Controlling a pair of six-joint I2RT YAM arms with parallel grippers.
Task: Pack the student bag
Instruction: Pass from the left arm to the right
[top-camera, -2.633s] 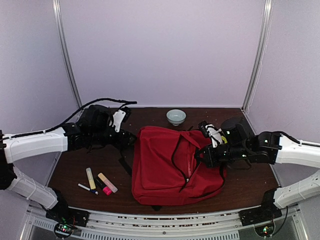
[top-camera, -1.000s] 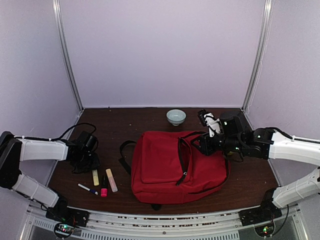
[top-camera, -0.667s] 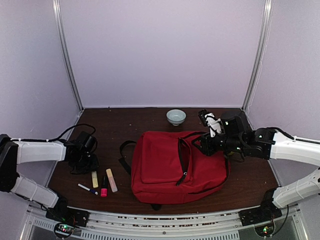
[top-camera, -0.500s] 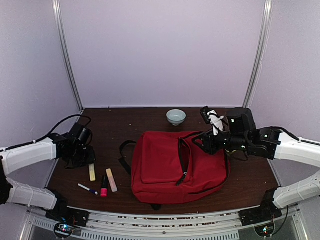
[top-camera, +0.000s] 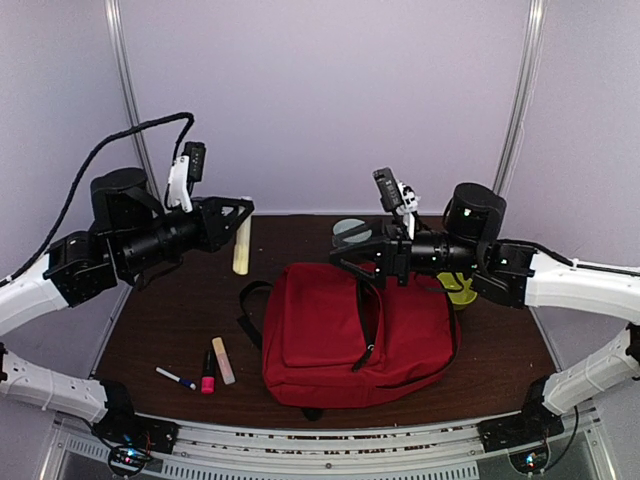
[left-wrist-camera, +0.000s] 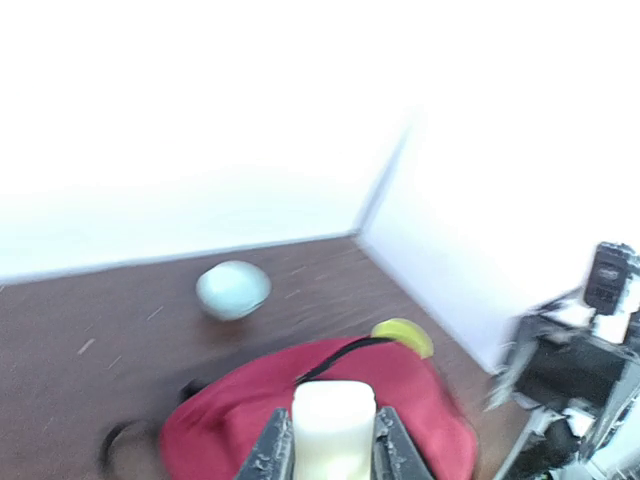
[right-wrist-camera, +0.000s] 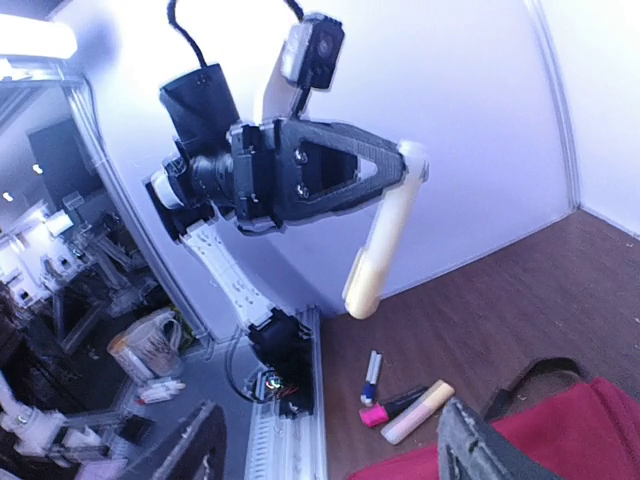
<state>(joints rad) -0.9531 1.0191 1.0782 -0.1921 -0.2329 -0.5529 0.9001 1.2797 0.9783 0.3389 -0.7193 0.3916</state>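
The student bag (top-camera: 330, 340) is a large red backpack lying flat mid-table, with a black zipper line curving down it; it also shows red in the left wrist view (left-wrist-camera: 440, 410) and the right wrist view (right-wrist-camera: 570, 440). My left gripper (top-camera: 241, 212) is raised left of the bag, shut on the top of a pale yellow highlighter (top-camera: 241, 250) that hangs downward. The same highlighter (left-wrist-camera: 333, 425) sits between the left fingers, and its length shows in the right wrist view (right-wrist-camera: 385, 245). My right gripper (top-camera: 352, 252) hovers over the bag's far edge, open and empty (right-wrist-camera: 335, 455).
On the table left of the bag lie a peach highlighter (top-camera: 223, 360), a pink-and-black marker (top-camera: 208, 373) and a blue-white pen (top-camera: 175, 378). A pale bowl (left-wrist-camera: 233, 289) stands at the back. A yellow-green object (top-camera: 458, 291) lies right of the bag.
The left arm has risen from the table with the pale yellow highlighter and swung toward the bag. The right gripper has opened, lifted off the bag's top corner and moved left.
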